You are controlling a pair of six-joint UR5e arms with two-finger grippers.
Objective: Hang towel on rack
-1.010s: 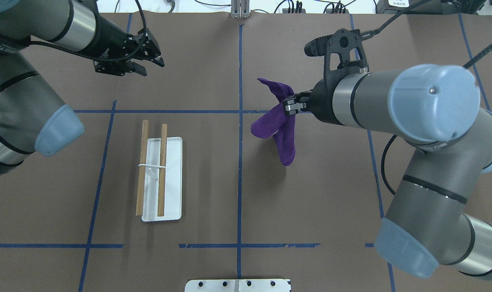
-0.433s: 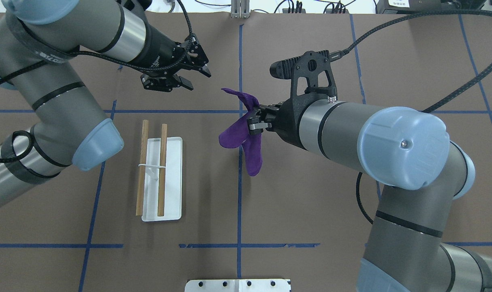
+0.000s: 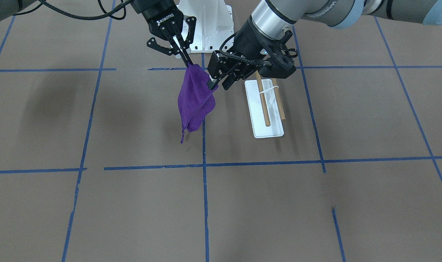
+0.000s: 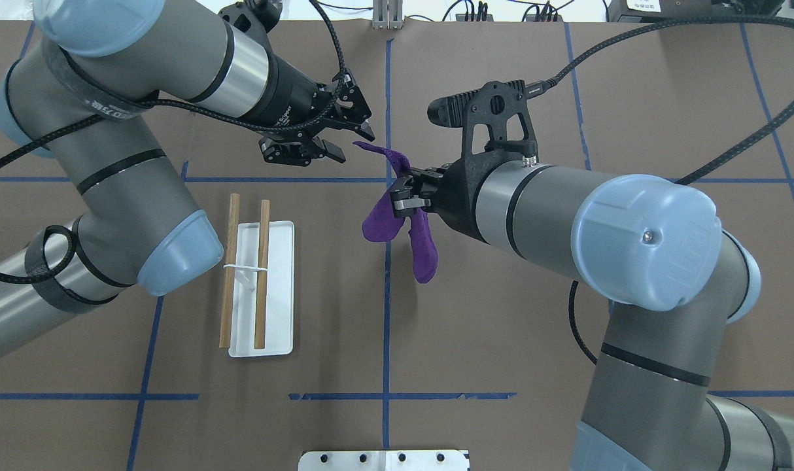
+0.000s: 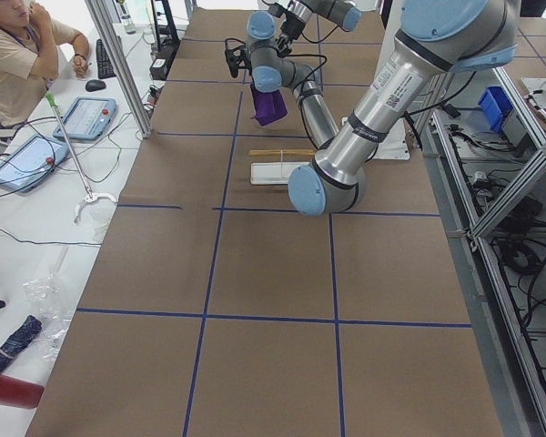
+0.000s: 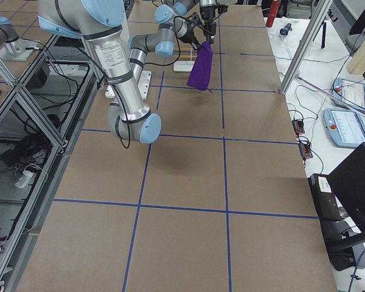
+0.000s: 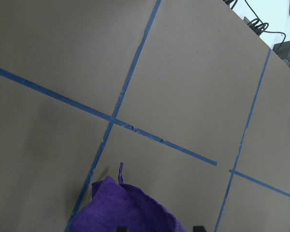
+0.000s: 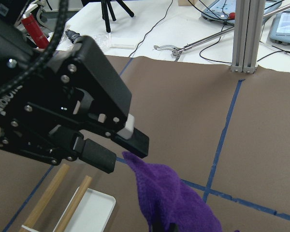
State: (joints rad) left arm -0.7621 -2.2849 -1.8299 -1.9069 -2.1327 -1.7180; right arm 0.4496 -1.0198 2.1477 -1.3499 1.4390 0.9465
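The deep purple towel [image 4: 420, 245] hangs off the table from my right gripper [image 4: 400, 198], which is shut on its top edge; in the front view the towel [image 3: 193, 100] droops below that gripper [image 3: 189, 64]. My left gripper [image 4: 351, 144] is open, its fingertips at the towel's raised corner [image 4: 371, 149], also seen in the right wrist view [image 8: 117, 151]. I cannot tell whether they touch it. The rack [image 4: 276, 288], two wooden dowels over a white base, stands empty at left [image 3: 268, 123]. The towel also fills the bottom of the left wrist view [image 7: 130, 210].
A white metal pedestal [image 4: 384, 460] with bolt holes sits at the table's near edge [image 3: 206, 22]. Blue tape lines grid the brown table. An operator [image 5: 18, 45] sits beyond the far edge beside tablets.
My left arm swung right, bringing its open gripper up to the towel's corner. My right gripper carried the towel left toward the centre line.
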